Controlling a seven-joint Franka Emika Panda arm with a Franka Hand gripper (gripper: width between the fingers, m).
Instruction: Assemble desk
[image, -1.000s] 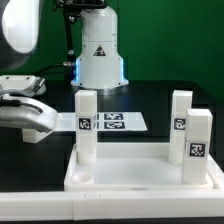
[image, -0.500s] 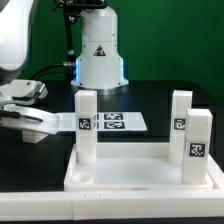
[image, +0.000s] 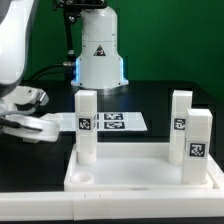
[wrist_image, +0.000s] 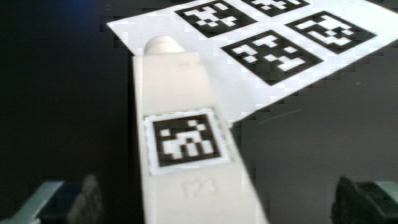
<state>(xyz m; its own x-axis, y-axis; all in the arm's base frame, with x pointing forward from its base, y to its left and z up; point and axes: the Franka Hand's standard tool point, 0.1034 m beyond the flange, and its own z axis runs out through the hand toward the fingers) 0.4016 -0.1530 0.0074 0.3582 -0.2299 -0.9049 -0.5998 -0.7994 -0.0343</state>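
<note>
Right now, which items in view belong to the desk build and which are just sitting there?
Job:
- desk panel
- three legs standing in it
- fourth leg lying under the open gripper

Not part of it:
- marker board
- table

The black table (image: 150, 105) carries the marker board (image: 112, 122), the desk panel (image: 140, 170) and 1 loose leg (wrist_image: 178, 140).

fingers (wrist_image: 365, 195) spread wide, empty
</note>
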